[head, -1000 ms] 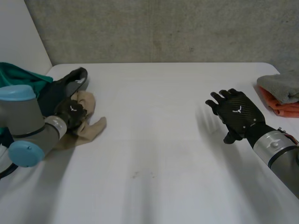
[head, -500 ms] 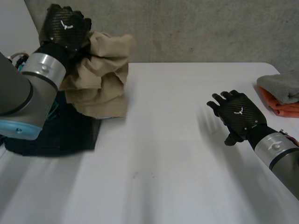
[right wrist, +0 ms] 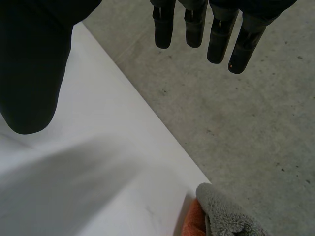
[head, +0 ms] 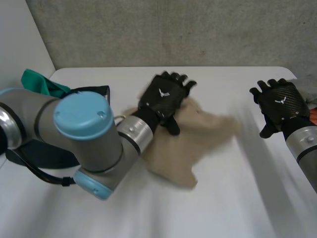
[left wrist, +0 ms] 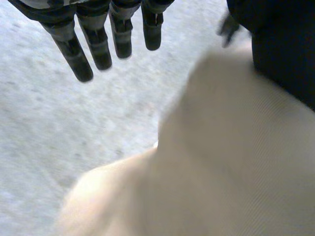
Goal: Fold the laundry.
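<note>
The beige cloth [head: 198, 144] looks like soft matt cotton with a fine ribbed weave up close, and the grey towel [right wrist: 229, 214] is proper fluffy terry. The left hand [head: 164, 99] and right hand [head: 280, 101] both have that black carbon-fibre-look shell with a slight sheen, and the arm's light-blue cap [head: 81, 115] is smooth shiny plastic. The counter [head: 237, 198] is plain smooth matt white, and the wall [head: 173, 29] behind it is rough, speckled concrete.
</note>
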### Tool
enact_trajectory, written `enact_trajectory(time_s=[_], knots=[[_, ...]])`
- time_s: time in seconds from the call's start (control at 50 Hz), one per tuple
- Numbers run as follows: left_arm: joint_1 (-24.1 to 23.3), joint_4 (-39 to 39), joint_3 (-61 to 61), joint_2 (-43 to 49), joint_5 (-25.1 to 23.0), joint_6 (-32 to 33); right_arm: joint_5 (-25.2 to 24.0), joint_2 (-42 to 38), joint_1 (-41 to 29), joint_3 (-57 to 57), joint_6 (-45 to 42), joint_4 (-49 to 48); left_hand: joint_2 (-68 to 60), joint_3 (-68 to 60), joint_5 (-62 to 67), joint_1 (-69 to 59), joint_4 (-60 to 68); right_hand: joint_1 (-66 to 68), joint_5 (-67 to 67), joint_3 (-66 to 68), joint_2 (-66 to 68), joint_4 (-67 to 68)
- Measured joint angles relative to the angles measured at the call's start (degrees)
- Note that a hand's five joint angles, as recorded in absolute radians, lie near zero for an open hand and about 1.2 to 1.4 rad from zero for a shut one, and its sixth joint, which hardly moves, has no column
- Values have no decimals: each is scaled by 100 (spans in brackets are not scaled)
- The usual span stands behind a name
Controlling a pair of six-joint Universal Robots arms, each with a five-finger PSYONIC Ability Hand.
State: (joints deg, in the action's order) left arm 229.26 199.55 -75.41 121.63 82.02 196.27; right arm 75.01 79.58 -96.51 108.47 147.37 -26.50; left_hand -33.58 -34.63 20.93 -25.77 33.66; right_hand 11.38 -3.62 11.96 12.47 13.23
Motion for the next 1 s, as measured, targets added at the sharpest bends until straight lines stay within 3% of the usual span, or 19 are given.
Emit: enact_trajectory(time_s=[0.02,0.04,0.18,0.26,0.34,0.36,0.48,0.6,0.78,0.9,1.0], knots=[[-53,-51,-13,33,-1,3,2,6,7,-8,28,1,1995,2064,-1757,1463,-2038,0,0,0,0,0],[-115,-159,-49,8,-1,17,-7,20,21,-40,114,9,2184,2266,-1811,1472,-2211,0,0,0,0,0],[1,-340,-202,-435,18,43,-62,39,19,-173,233,185,2207,2269,-1811,1473,-2215,0,0,0,0,0],[579,-489,-670,-1313,46,53,-140,76,-40,-517,259,1038,2206,2269,-1811,1464,-2214,0,0,0,0,0],[777,-567,-893,-1566,52,56,-208,89,-127,-703,254,1632,2205,2269,-1811,1455,-2208,0,0,0,0,0],[925,-664,-1150,-1745,60,62,-329,94,-253,-880,261,2275,2194,2262,-1810,1451,-2203,0,0,0,0,0],[1008,-764,-1632,-1763,81,126,-569,92,-526,-1070,343,3142,2047,2170,-1781,1305,-2090,0,0,0,0,0],[991,-620,-1739,-1336,163,239,-634,60,-880,-1058,472,3158,2025,2154,-1781,1277,-2054,0,0,0,0,0],[994,-100,-873,-74,283,546,-426,-24,-1528,-833,510,2381,2025,2154,-1781,1277,-2054,0,0,0,0,0],[1026,22,41,918,98,792,119,-169,-2083,-631,472,1520,2016,2146,-1777,1269,-2046,0,0,0,0,0],[1053,36,526,1495,-230,841,516,-457,-2306,-654,425,1272,1131,1313,-914,298,-1192,0,0,0,0,0]])
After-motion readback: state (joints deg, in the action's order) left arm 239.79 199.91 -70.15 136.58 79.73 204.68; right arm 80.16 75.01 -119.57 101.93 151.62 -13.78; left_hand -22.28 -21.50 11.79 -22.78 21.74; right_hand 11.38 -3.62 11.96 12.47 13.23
